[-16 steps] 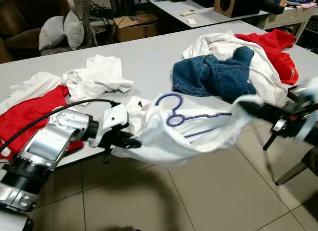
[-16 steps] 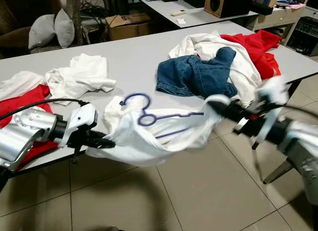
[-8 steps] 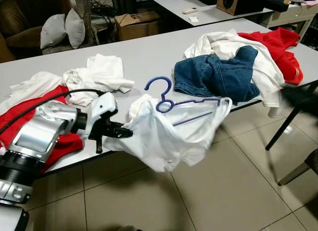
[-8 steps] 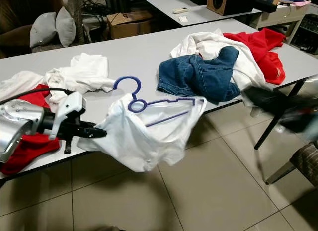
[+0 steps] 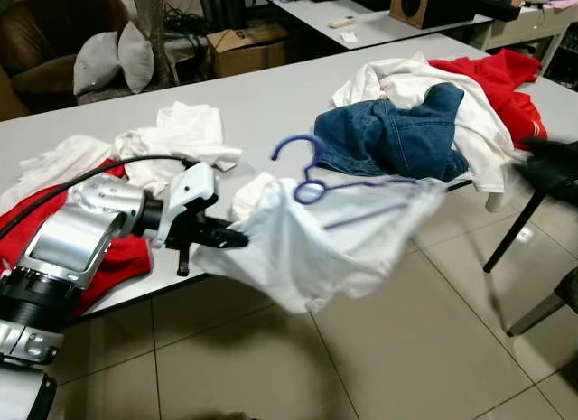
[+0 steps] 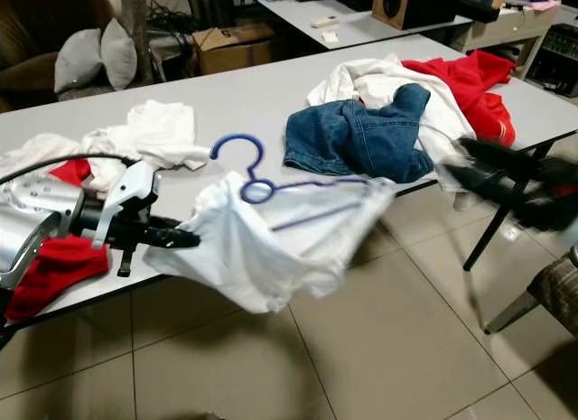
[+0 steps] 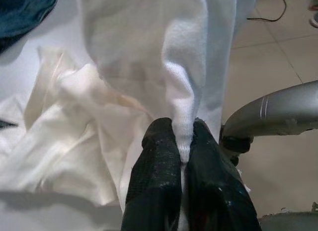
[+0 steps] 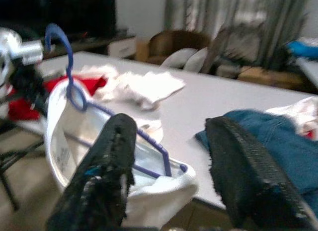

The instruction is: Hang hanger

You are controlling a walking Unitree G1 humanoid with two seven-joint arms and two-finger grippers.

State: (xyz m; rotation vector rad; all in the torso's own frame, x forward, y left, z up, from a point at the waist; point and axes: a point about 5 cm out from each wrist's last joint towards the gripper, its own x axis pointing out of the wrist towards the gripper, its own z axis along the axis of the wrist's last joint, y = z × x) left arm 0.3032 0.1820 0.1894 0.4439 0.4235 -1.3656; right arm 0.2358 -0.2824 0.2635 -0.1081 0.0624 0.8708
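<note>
A white shirt [image 5: 298,248] with a purple hanger [image 8: 69,67] inside its neck hangs out past the front edge of the grey table [image 5: 262,104]. The hook stands up above the collar. My left gripper [image 5: 230,239] is shut on the shirt's left end; in the left wrist view its fingers [image 7: 159,171] pinch a fold of white cloth. My right gripper [image 6: 462,164] is blurred at the right, off the shirt's right end, with its fingers [image 8: 238,161] spread open and nothing between them.
Blue jeans [image 5: 397,135] lie on a heap of white and red clothes [image 5: 501,86] at the table's right. More white clothes [image 5: 185,131] and a red garment [image 5: 117,257] lie at the left. A dark metal leg [image 5: 515,230] stands on the tiled floor at the right.
One second ago my right gripper held the shirt's right end, then it let go and pulled away. Now it is back at the right, open. The shirt's free end has swung up and right.
</note>
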